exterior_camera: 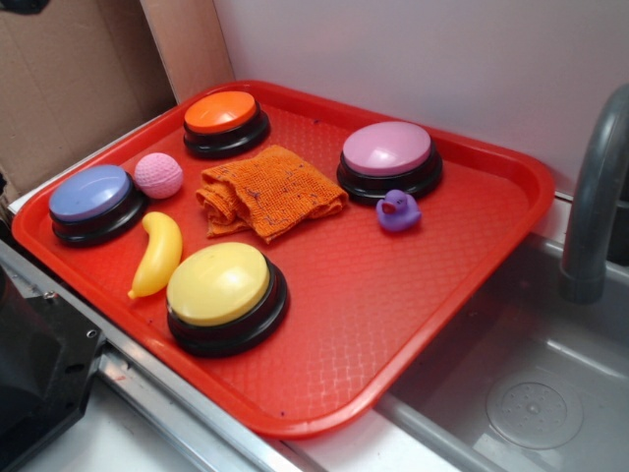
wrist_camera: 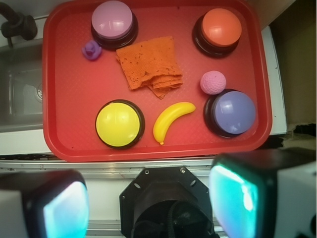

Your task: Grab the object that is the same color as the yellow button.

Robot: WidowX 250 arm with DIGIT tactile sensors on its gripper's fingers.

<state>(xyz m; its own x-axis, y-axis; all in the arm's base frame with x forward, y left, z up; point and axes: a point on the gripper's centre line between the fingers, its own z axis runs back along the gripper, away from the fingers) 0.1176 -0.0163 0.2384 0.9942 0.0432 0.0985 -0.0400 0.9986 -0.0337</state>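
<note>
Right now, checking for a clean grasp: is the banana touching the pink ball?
No: in the wrist view the banana lies apart from the pink ball, with bare tray between them.

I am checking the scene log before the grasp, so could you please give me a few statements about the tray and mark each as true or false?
1. The yellow banana lies between the yellow button and the blue-purple button. True.
2. The purple duck sits beside the orange button. False: it sits beside the pink button.
3. The gripper is shut on the banana. False: its fingers are apart and hang off the red tray, holding nothing.
4. The orange cloth lies folded near the tray's middle. True.
5. The pink ball rests on top of the cloth. False: it lies on the tray, beside the blue-purple button.
</note>
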